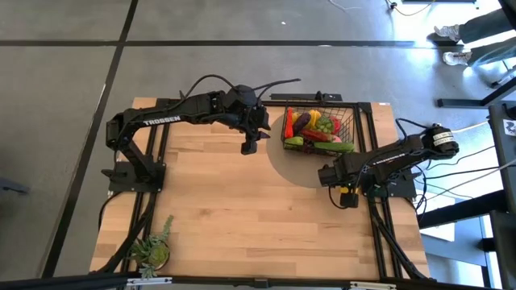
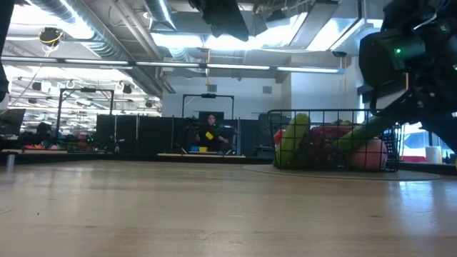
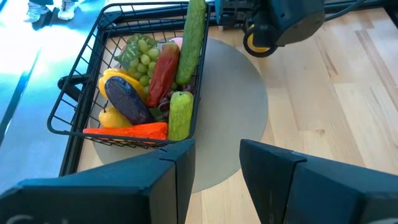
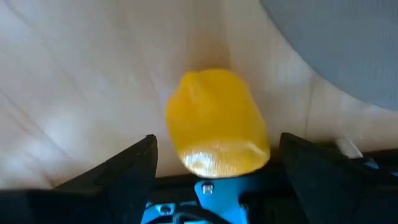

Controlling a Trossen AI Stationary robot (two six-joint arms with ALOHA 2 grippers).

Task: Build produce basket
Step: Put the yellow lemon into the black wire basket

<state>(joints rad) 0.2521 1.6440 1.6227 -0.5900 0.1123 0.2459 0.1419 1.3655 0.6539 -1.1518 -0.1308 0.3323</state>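
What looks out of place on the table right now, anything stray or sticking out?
One yellow pepper lies on the bare wood outside the basket, between the open right gripper's fingers. In the basket, a long cucumber sticks out over the rim. Nothing looks spilled or damaged.

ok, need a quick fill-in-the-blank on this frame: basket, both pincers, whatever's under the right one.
1. The black wire-mesh basket stands on a round ____ mat.
2. Between the open fingers of the right pincer lies a ____ toy pepper on the wooden table.
3. The left pincer hovers beside the basket and holds ____.
4. The small leafy potted plant stands near the table's corner on the ____ arm's side.

Missing words: grey; yellow; nothing; left
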